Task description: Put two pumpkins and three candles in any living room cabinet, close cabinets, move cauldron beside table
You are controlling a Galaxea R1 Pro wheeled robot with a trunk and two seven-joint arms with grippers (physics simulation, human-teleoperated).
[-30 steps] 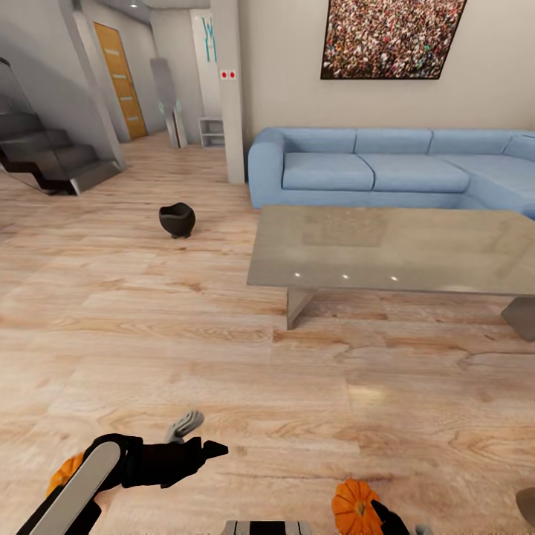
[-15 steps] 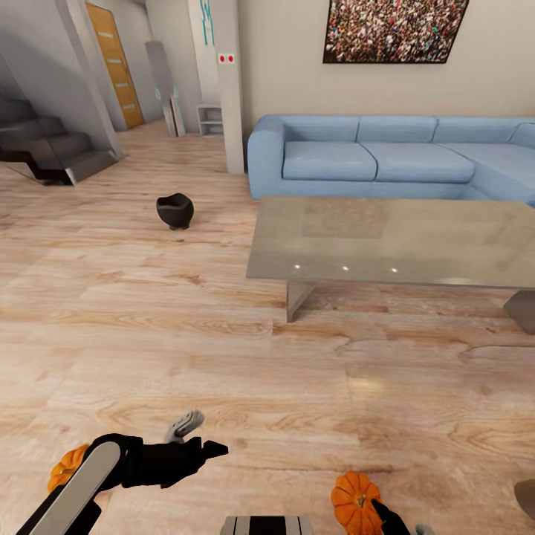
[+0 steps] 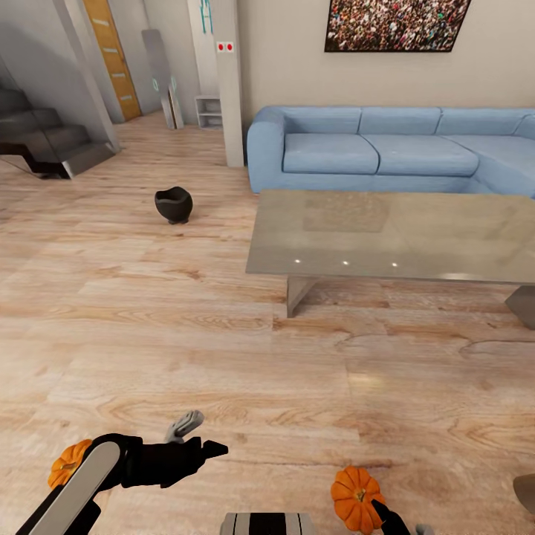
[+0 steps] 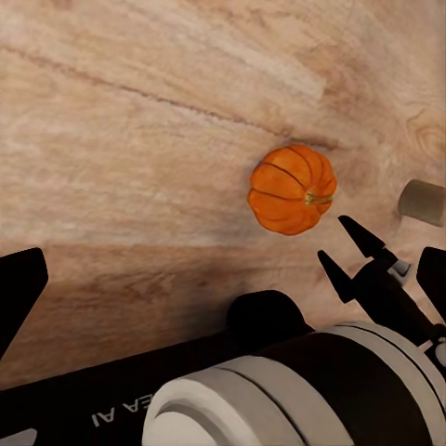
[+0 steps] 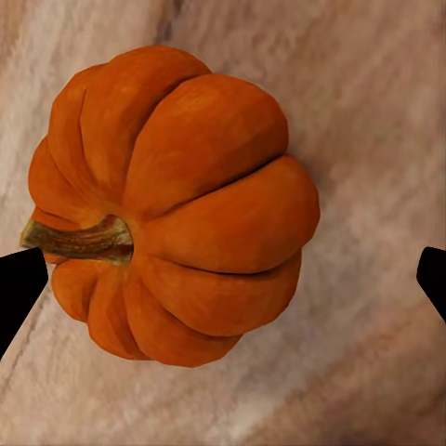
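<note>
Wood floor (image 3: 186, 327) stretches to my far sofa (image 3: 386, 152); cauldron (image 3: 173, 204) sits far left of the table (image 3: 394, 234). Both jaws released: right just short of one pumpkin (image 5: 172, 204), another pumpkin (image 3: 67, 462) near left.

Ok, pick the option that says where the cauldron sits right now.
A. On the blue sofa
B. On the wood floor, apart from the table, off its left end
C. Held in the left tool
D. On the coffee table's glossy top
B: the head view shows the cauldron standing on the plank floor, clear of the coffee table and left of it.
</note>
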